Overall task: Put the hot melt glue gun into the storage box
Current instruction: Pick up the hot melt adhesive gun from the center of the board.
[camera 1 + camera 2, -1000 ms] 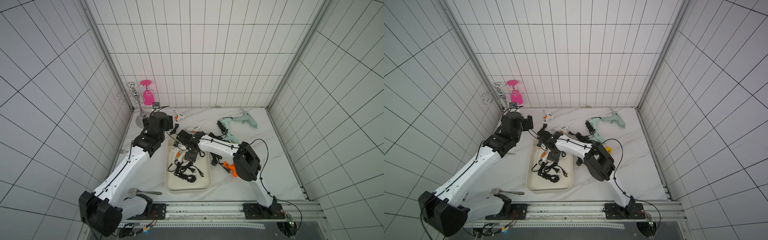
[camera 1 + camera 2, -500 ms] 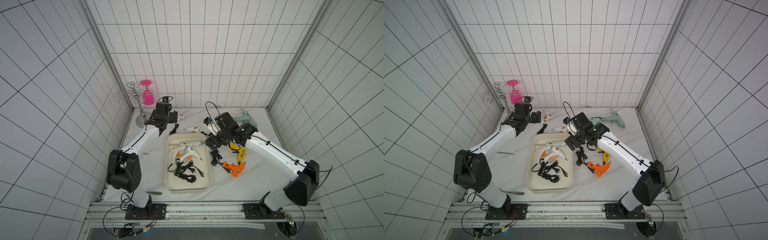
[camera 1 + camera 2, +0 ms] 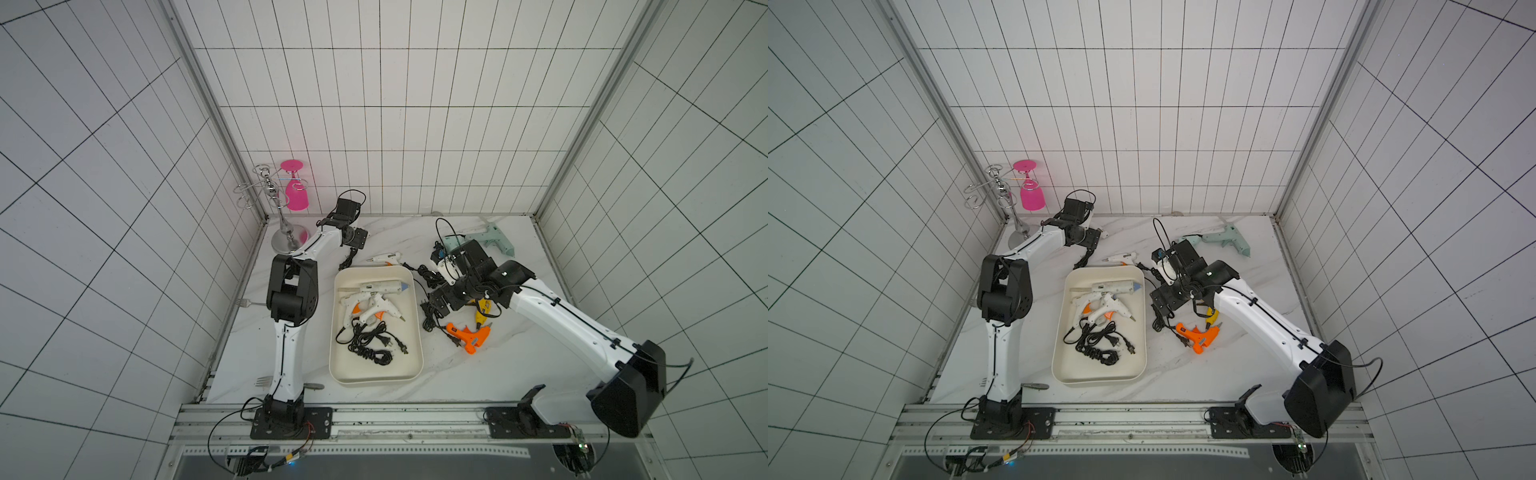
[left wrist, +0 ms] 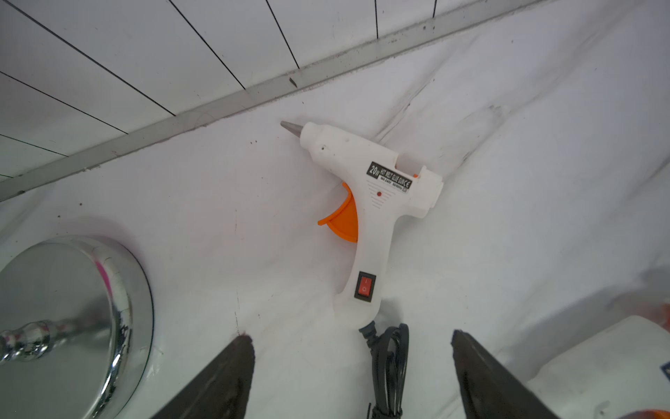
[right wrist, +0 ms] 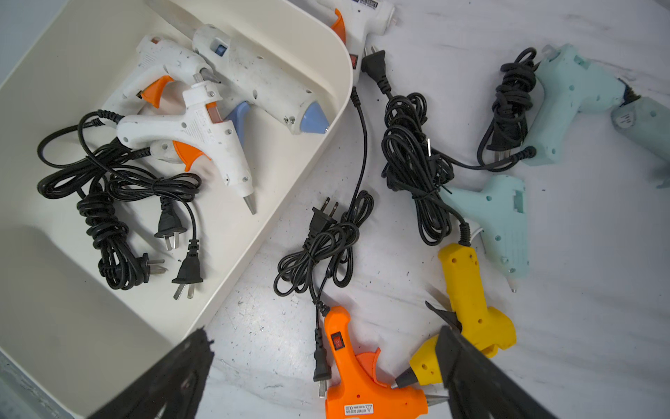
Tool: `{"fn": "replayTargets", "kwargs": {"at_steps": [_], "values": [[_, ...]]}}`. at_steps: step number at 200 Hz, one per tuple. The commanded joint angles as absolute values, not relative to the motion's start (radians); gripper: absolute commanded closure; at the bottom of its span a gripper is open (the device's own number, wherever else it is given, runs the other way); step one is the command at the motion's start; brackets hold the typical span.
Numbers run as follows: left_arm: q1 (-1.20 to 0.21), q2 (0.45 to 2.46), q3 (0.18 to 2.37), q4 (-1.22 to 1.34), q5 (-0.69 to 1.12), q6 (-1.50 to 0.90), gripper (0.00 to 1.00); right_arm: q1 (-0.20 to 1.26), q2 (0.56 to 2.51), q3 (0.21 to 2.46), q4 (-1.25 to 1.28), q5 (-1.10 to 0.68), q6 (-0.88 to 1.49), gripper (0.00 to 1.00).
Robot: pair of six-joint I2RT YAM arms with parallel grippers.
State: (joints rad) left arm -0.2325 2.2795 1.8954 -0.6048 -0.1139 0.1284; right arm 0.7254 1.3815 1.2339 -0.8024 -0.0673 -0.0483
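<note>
Right wrist view: storage box (image 5: 72, 326) holds three white glue guns (image 5: 203, 138), with black cords (image 5: 108, 225) heaped beside them and much bare floor to spare. Out on the marble table (image 5: 580, 326): orange gun (image 5: 362, 381), yellow gun (image 5: 467, 301) close against it, three pale green guns (image 5: 504, 217) farther off, a small white gun (image 5: 359, 18) just beside the box's far end. Right gripper (image 5: 321, 330) hangs over the orange and yellow pair, fingers spread wide, nothing in them. Left wrist view: left gripper (image 4: 350, 335), fingers well apart and empty, is poised over the cord end of a lone white gun (image 4: 373, 203) lying flat near the back wall, with a chrome stand base (image 4: 72, 308) to one side. My reckoning: about a third done, with three in, at least seven out, none in hand. The left arm looks nearest to a pick. Loose cords may snag on the box rim.
</note>
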Motion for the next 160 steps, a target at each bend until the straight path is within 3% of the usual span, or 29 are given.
{"fn": "replayTargets", "kwargs": {"at_steps": [1, 24, 70, 128, 148, 160], "values": [[-0.229, 2.352, 1.95, -0.655, -0.136, 0.138, 0.15, 0.715, 1.397, 1.216, -0.851, -0.049, -0.035, 0.0], [-0.232, 2.404, 1.982, -0.652, -0.131, 0.132, 0.21, 0.712, 1.424, 1.224, -0.87, -0.041, -0.035, 0.01], [-0.245, 2.489, 2.074, -0.683, -0.179, 0.179, 0.18, 0.707, 1.488, 1.259, -0.885, -0.042, -0.044, 0.01], [-0.229, 2.571, 2.213, -0.828, 0.065, 0.264, 0.16, 0.704, 1.553, 1.314, -0.935, -0.044, -0.073, 0.0], [-0.219, 2.595, 2.253, -0.866, 0.116, 0.276, 0.21, 0.705, 1.569, 1.334, -0.96, -0.026, -0.082, 0.01], [-0.214, 2.605, 2.268, -0.882, 0.124, 0.271, 0.29, 0.704, 1.578, 1.344, -0.97, -0.023, -0.089, 0.01]]}}
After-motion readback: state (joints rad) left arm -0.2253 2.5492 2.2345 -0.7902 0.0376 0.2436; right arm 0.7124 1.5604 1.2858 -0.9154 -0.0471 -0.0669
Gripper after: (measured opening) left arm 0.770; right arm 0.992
